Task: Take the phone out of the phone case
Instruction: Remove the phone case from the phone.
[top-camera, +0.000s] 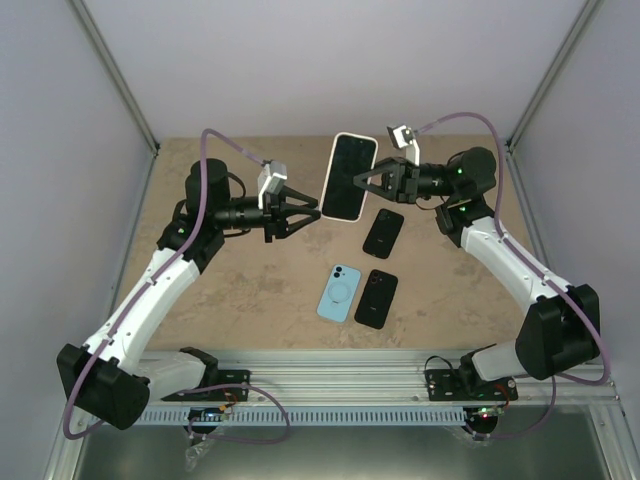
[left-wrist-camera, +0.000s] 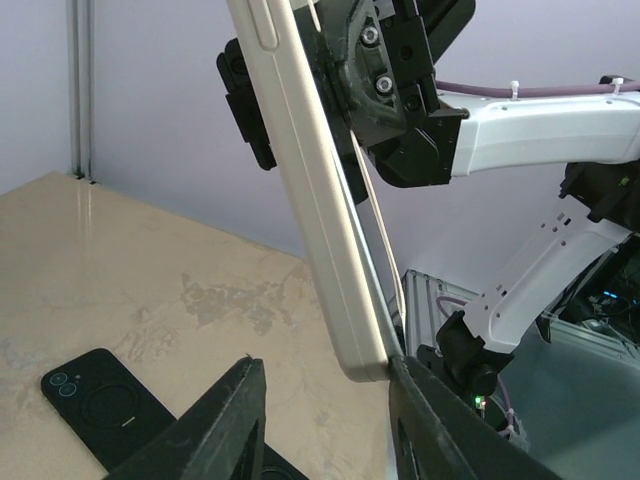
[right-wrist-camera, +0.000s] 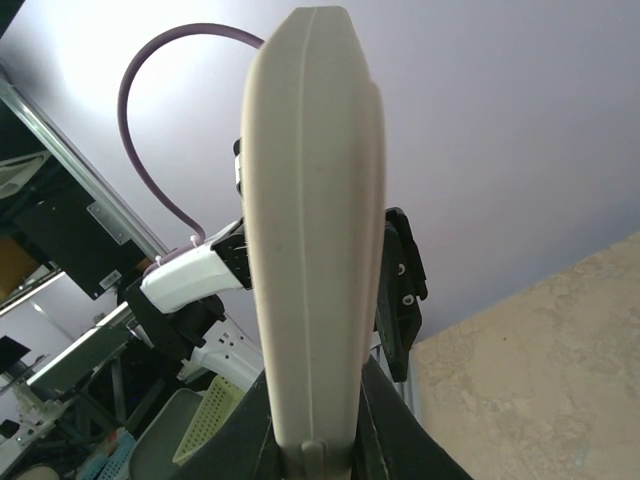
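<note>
The phone (top-camera: 350, 172), dark screen up, sits inside a cream-white phone case (top-camera: 341, 214) held in the air over the back of the table. My right gripper (top-camera: 364, 181) is shut on the case's right edge. In the right wrist view the case's side (right-wrist-camera: 315, 250) rises between the two black fingers (right-wrist-camera: 240, 440). My left gripper (top-camera: 312, 211) is open at the case's lower left corner. In the left wrist view that corner (left-wrist-camera: 362, 360) rests against the right finger (left-wrist-camera: 420, 410), while the left finger (left-wrist-camera: 235, 400) stands apart.
On the tan table lie a black phone (top-camera: 383, 232), a light blue case (top-camera: 339, 292) and another black phone (top-camera: 377, 298). A black phone (left-wrist-camera: 95, 400) lies below and to the right of the held case. Grey walls enclose the table on three sides.
</note>
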